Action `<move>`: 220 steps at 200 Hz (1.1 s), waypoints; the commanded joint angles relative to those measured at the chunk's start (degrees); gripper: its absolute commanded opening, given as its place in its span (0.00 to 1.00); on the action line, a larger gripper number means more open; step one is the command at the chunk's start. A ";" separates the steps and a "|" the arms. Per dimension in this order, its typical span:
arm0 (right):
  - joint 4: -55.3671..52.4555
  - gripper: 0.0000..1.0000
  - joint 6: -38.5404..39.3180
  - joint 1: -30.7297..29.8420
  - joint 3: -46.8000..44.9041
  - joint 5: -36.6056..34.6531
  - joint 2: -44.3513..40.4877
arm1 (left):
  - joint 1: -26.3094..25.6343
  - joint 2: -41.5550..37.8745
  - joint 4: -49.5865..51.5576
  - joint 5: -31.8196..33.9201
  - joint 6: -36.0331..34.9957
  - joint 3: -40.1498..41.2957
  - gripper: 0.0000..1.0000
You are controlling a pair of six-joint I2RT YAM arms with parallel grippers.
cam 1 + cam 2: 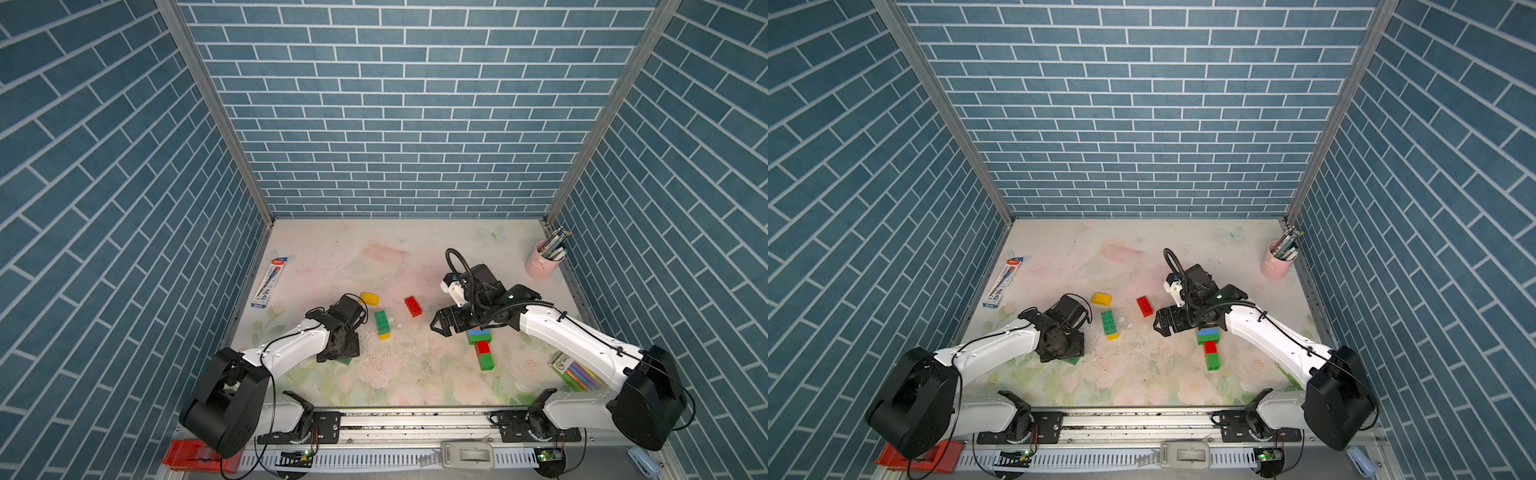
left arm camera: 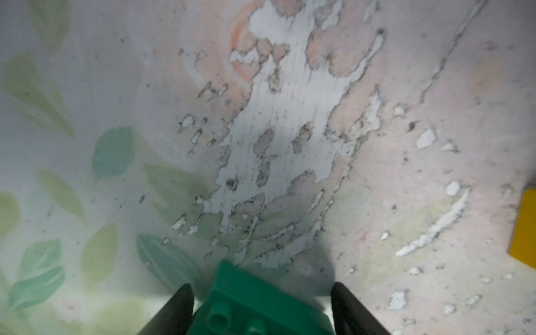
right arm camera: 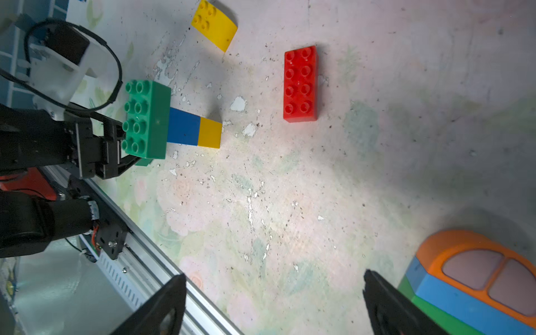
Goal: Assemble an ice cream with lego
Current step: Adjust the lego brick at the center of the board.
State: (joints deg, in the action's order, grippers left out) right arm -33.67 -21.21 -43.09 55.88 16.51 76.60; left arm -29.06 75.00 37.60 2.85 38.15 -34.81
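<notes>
1. The left claw [image 2: 259,288] is low over the tabletop [image 1: 374,249]. It is in the left half of the tabletop, nearer to the front edge than to the far edge.
2. Its two dark fingers [image 2: 178,310] stand at both sides of a loose green brick [image 2: 261,307], which has its studs up. The fingers are very close against the brick, but I cannot tell if they really press on it.
3. In both top views only a green corner of this brick shows, under the claw on the side of the front edge.
4. The right claw [image 3: 274,275] is wide apart and has nothing between its fingers. It hangs right of the middle of the tabletop and points toward the left edge.
5. Just beside it the long stack [image 1: 482,349] lies on its side. Its bricks are an orange rounded one, then blue, green, red and green, and the last green end is toward the front edge.
6. Around the middle of the tabletop are three more pieces, each apart from the others:
   - The short stack [image 1: 381,323] has a green oblong brick at the top and blue and yellow bricks under it.
   - The red oblong brick [image 1: 413,306] lies flat with its studs up.
   - The yellow rounded brick [image 1: 370,298] is nearer to the far edge.
7. A pink cup [image 1: 542,264] with pens stands in the far right corner. A marker pack [image 1: 575,372] lies at the right edge, partly under the right arm.
</notes>
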 commanded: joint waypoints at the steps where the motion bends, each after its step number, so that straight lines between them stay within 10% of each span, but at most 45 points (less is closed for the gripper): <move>1: 6.84 0.96 -0.71 -4.54 0.75 -5.67 2.65 | 0.23 -0.01 0.41 0.86 1.61 1.70 0.76; 129: 12.77 0.95 0.96 -15.33 7.28 -17.50 14.68 | 0.28 -2.59 -1.99 2.34 -0.40 1.85 0.87; 220: 16.13 0.95 3.50 -19.46 10.01 -16.89 16.64 | 0.27 -5.59 -3.29 1.54 3.29 5.31 0.74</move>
State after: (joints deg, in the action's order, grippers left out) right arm -18.48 -19.35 -61.34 64.01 0.03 92.05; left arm -29.06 70.61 33.61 4.29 39.00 -31.09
